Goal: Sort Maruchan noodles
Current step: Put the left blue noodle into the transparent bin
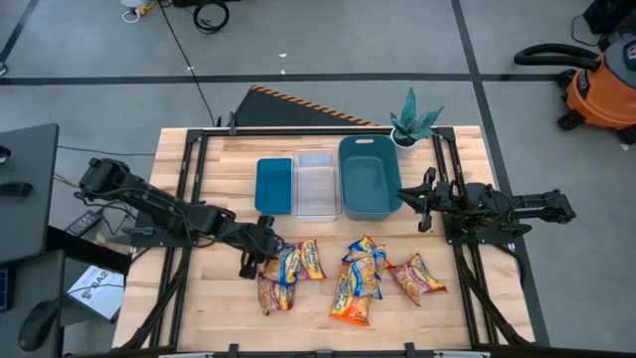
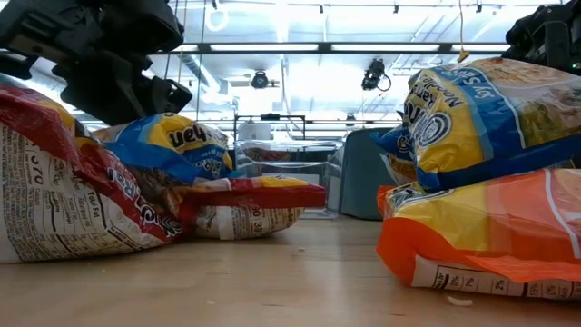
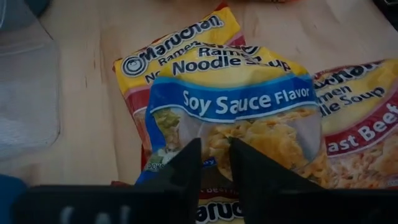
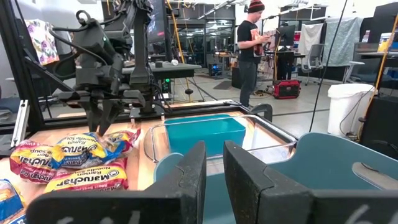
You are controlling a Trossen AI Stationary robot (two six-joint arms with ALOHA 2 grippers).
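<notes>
Several Maruchan noodle packets lie on the wooden table in three loose heaps: a left heap [image 1: 283,268], a middle heap [image 1: 360,280] and a maroon packet [image 1: 417,276] to the right. My left gripper [image 1: 264,255] [image 3: 216,158] points down at the left heap, shut on a blue-and-yellow Soy Sauce packet [image 3: 236,99]. This packet lies on a yellow-and-red packet [image 3: 180,37], beside a red Beef packet [image 3: 364,118]. My right gripper [image 1: 405,202] [image 4: 214,162] waits, open, by the big teal bin's right wall. My left gripper pinches the Soy Sauce packet between its two fingers near its middle. The fingers [image 3: 186,171] come from above, slanting down from the table's left. The packet rests on the packets under it, and one end stands tilted up [image 2: 177,141].
Three bins stand side by side at the table's far side: a small teal bin [image 1: 274,186], a clear bin [image 1: 317,184] and a big teal bin [image 1: 369,177]. A potted plant [image 1: 413,123] stands at the far right corner. A person [image 4: 252,43] stands in the room beyond.
</notes>
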